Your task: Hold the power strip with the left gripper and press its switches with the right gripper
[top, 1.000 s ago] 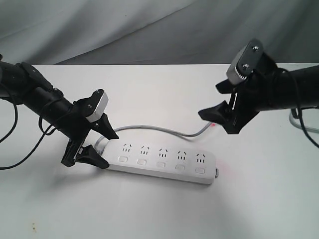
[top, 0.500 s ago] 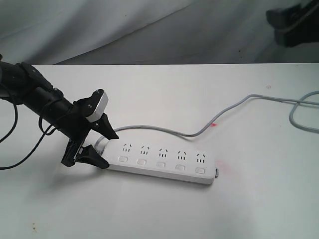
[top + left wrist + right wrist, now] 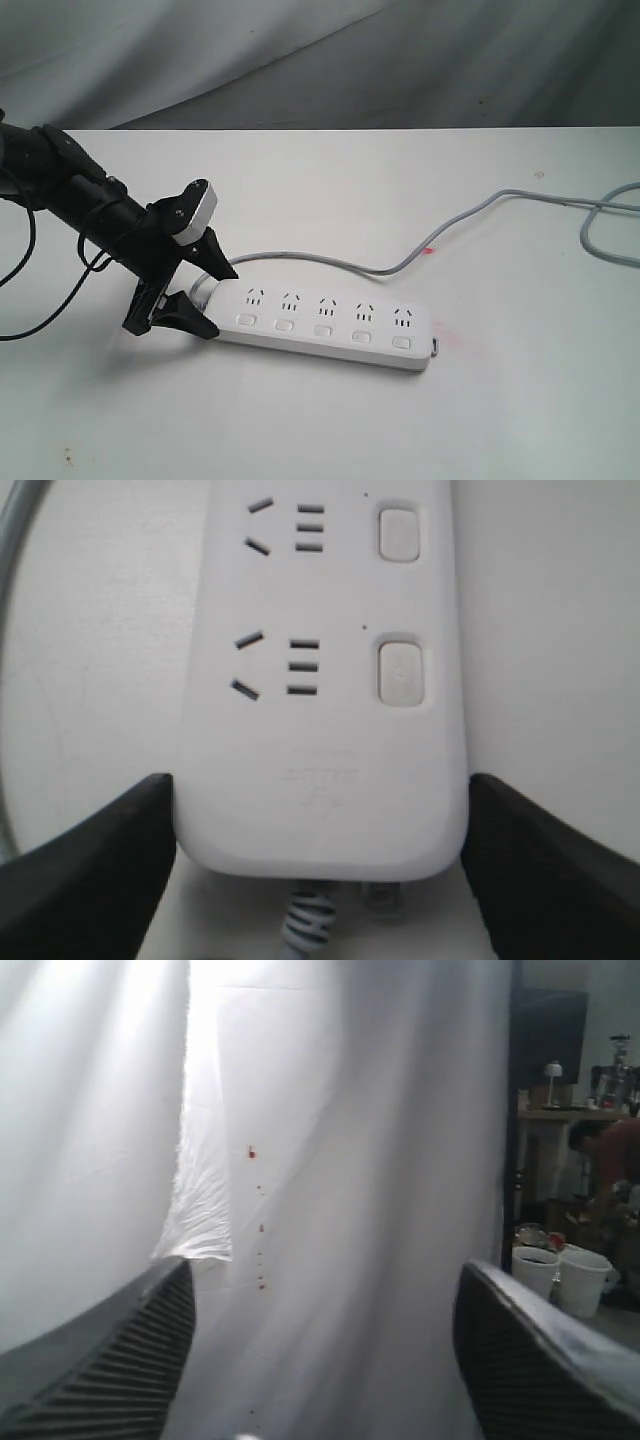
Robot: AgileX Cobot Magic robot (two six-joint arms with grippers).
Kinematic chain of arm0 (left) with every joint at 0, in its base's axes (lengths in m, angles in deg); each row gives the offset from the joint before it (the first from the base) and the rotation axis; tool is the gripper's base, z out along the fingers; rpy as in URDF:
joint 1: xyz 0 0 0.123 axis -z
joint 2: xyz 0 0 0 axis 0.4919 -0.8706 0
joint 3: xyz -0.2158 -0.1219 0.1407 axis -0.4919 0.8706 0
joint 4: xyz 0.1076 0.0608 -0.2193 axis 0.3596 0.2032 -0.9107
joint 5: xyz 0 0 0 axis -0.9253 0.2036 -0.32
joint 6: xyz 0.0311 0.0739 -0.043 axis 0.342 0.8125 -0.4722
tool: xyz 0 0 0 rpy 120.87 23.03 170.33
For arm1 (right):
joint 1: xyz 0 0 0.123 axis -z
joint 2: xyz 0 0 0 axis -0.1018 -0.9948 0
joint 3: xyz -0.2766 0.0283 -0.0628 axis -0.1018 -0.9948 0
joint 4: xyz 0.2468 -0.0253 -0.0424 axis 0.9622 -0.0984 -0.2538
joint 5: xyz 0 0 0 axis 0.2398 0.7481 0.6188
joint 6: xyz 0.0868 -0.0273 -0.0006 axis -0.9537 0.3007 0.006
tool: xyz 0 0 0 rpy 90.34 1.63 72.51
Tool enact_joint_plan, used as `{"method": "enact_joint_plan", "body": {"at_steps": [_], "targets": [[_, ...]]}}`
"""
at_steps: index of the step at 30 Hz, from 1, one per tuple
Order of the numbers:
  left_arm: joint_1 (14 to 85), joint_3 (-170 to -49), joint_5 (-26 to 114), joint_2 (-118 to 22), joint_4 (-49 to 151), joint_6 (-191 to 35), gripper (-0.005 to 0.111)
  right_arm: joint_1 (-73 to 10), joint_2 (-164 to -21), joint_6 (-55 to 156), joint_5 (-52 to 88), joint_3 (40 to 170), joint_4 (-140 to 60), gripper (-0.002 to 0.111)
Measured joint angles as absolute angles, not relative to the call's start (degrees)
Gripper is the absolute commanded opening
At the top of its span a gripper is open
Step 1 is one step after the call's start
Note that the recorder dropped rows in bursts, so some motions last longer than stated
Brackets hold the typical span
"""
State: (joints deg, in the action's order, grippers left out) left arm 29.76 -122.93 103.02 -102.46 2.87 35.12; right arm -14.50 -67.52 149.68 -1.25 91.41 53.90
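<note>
Power strip [image 3: 325,325]: lies flat, sockets up, on the white table [image 3: 320,180], running left to right across the exterior view.
Switches [image 3: 323,330]: five in a row along the near edge, one by each socket, all untouched.
Cord [image 3: 400,265]: grey, leaves the strip's left end, curves behind it and runs off to the right.
Left gripper [image 3: 221,302]: at the cord end, one finger pressed against each long side, clamping the strip.
Right gripper [image 3: 322,1272]: outside the exterior view. Its wrist view shows fingers wide apart and empty, facing a white curtain [image 3: 350,1110].
</note>
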Motion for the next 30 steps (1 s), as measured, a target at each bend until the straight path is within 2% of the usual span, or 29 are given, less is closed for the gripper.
{"method": "enact_joint_plan", "body": {"at_steps": [1,3,5,6,21,22,25,30], "targets": [[29.76,-122.93,103.02,-102.46,2.87,35.12,0.047,-14.5,-67.48,150.16,0.29,91.41,54.13,0.036],[29.76,-122.93,103.02,-102.46,2.87,35.12,0.047,-14.5,-67.38,151.12,5.97,91.41,55.1,0.019],[29.76,-122.93,103.02,-102.46,2.87,35.12,0.047,-14.5,-67.38,151.25,10.77,91.41,58.21,0.007],[29.76,-122.93,103.02,-102.46,2.87,35.12,0.047,-14.5,-67.38,151.05,12.67,91.41,59.16,0.004],[29.76,-122.93,103.02,-102.46,2.87,35.12,0.047,-14.5,-67.38,148.91,16.72,91.41,60.22,0.004],[29.76,-122.93,103.02,-102.46,2.87,35.12,0.047,-14.5,-67.38,148.91,16.72,91.06,60.22,0.0],[29.76,-122.93,103.02,-102.46,2.87,35.12,0.047,-14.5,-67.38,148.59,17.59,88.4,60.22,0.0],[29.76,-122.93,103.02,-102.46,2.87,35.12,0.047,-14.5,-67.73,115.82,10.19,84.3,56.55,0.0]]}}
